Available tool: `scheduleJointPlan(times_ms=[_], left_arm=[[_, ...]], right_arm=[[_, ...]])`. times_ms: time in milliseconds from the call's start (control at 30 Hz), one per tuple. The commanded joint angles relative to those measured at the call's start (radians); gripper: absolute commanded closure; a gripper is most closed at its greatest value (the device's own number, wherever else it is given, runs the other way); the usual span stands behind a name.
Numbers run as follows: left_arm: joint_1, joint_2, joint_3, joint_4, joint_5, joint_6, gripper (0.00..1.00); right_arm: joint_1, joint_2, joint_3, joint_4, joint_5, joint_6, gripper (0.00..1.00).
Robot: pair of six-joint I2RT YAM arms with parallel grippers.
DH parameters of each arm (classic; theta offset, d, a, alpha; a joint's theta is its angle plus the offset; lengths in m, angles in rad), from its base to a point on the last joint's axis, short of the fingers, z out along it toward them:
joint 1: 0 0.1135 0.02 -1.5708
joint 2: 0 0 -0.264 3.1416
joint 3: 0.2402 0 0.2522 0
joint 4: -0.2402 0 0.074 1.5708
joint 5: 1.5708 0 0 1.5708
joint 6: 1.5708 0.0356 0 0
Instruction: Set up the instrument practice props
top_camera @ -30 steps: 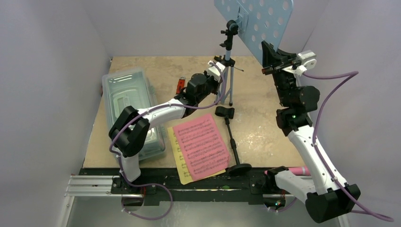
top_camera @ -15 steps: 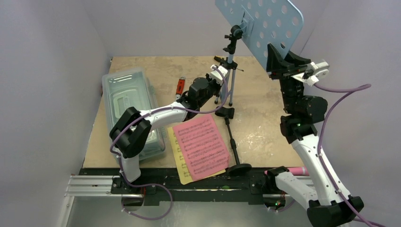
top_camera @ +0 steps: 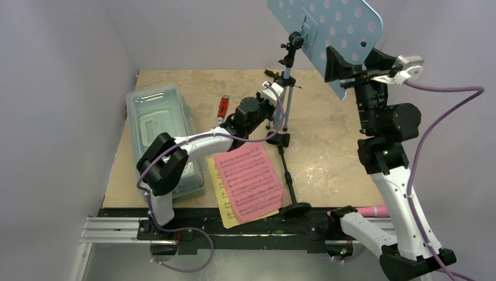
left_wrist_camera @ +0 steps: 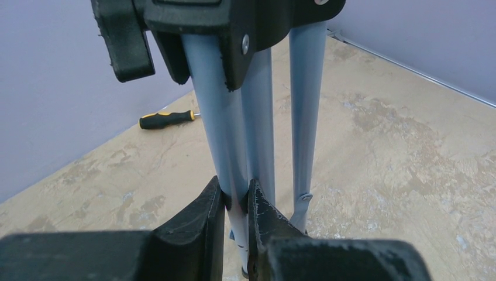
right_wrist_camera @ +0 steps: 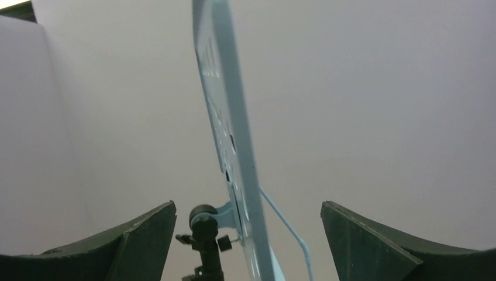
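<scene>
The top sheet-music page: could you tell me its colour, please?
The page is pink with black staves; clearest in top external view.

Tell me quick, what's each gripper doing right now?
Left gripper: shut on a leg of the music stand.
Right gripper: open, holding nothing.

Tan table [top_camera: 327,152]: clear box [top_camera: 158,129], red wrench [top_camera: 223,106], pink-over-yellow pages [top_camera: 248,181], mic stand [top_camera: 288,175] lying flat, music stand tripod [top_camera: 285,117] upright.
</scene>
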Motion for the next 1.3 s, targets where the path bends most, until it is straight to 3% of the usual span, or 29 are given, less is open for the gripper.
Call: scheduleJointPlan(times_ms=[0, 67, 233, 500, 767, 1000, 1133, 1267], left_arm=[[0.004, 0.032, 0.006, -0.034, -0.038, 0.049, 1.0], [0.004, 0.036, 0.012, -0.041, -0.042, 0.043, 1.0], [0.005, 0.045, 0.029, -0.07, -0.048, 0.033, 1.0], [0.005, 0.056, 0.056, -0.121, -0.078, 0.024, 1.0], [0.004, 0.047, 0.053, -0.132, -0.074, 0.011, 1.0], [0.003, 0.031, 0.047, -0.14, -0.079, 0.003, 1.0], [0.003, 0.02, 0.05, -0.151, -0.08, 0.003, 1.0], [0.003, 0.016, 0.051, -0.156, -0.08, 0.005, 1.0]], right_arm=[[0.004, -0.029, 0.103, -0.315, 0.103, 0.029, 0.02], [0.003, -0.051, 0.109, -0.439, 0.131, 0.049, 0.02], [0.003, -0.155, 0.068, -0.561, 0.137, 0.109, 0.02], [0.004, -0.295, 0.047, -0.805, 0.053, 0.149, 0.02], [0.004, -0.466, -0.303, -0.752, -0.013, 0.239, 0.02], [0.003, -0.522, -0.7, -0.358, -0.076, 0.27, 0.02], [0.004, -0.389, -0.874, 0.032, -0.094, 0.257, 0.02], [0.004, -0.15, -0.916, 0.401, -0.114, 0.197, 0.02]])
